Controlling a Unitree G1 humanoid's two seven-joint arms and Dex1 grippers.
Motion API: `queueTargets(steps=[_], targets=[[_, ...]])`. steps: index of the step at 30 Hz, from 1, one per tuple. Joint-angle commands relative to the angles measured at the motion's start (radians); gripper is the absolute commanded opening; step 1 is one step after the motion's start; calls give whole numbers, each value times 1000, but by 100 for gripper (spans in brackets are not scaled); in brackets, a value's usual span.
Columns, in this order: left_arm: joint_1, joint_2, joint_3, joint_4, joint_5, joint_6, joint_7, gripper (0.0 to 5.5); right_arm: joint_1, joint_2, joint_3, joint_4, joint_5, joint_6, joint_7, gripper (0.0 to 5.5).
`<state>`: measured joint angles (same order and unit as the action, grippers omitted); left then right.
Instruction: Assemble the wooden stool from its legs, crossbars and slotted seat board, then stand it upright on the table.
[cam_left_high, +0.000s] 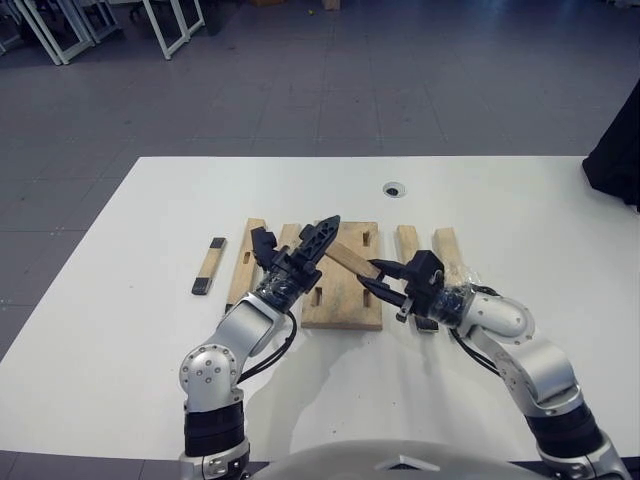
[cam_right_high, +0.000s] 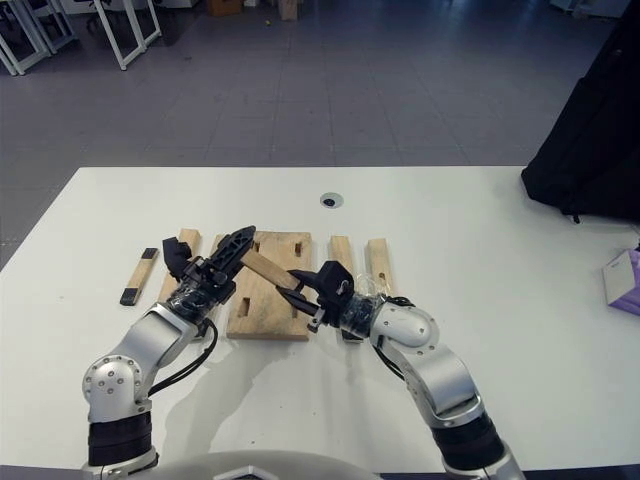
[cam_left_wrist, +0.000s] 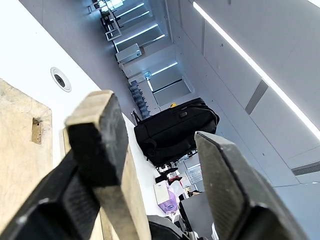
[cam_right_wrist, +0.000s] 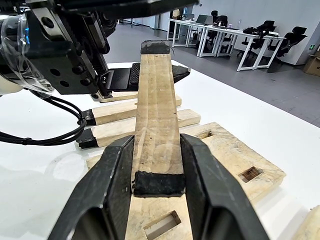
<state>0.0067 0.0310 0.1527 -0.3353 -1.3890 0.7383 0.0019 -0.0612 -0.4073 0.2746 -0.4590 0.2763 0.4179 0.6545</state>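
Closest in, the right tool (cam_left_high: 378, 281) pinches a wooden crossbar (cam_left_high: 352, 259) by its dark-capped end and holds it slanted above the seat board (cam_left_high: 345, 308). The crossbar's other end lies against one finger (cam_left_wrist: 55, 200) of the left tool (cam_left_high: 298, 233), whose jaws are spread wide, the second finger (cam_left_wrist: 235, 190) standing apart from the wood. The seat board lies flat on the white table (cam_left_high: 110, 300), slots facing up. At nine o'clock of the board a long piece (cam_left_high: 243, 265) lies partly under the left arm, and farther out the same way a short crossbar (cam_left_high: 209, 266) with dark ends lies by itself. At three o'clock two planks (cam_left_high: 407, 242) lie side by side, partly covered by the right arm. At twelve o'clock a round cable hole (cam_left_high: 394, 188) is set in the table. Beyond the table lies a grey tiled floor (cam_left_high: 350, 90), with white desk frames (cam_left_high: 170, 20) at eleven o'clock and a black bag (cam_right_high: 590, 150) at two o'clock. A purple box (cam_right_high: 625, 282) sits at the table's three o'clock edge, its print too small to read.
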Motion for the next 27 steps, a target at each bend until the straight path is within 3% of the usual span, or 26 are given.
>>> queueTargets(steps=[1,12,22,23,27], targets=[[-3,10,-1,11,15,-4,16,214,-15,-21,0,5,-9,-3,16,129],[-10,16,-2,35,44,-8,13,49,-17,-25,4,20,-30,-22,18,129],[-19,39,-29,12,131,-17,-16,43,-22,-10,-19,30,22,66,13,129],[-28,48,-42,6,176,-25,-20,43,-18,-8,-29,29,40,87,14,167],[-64,72,-46,-22,307,-83,-34,43,-16,5,-64,23,82,144,-8,239]])
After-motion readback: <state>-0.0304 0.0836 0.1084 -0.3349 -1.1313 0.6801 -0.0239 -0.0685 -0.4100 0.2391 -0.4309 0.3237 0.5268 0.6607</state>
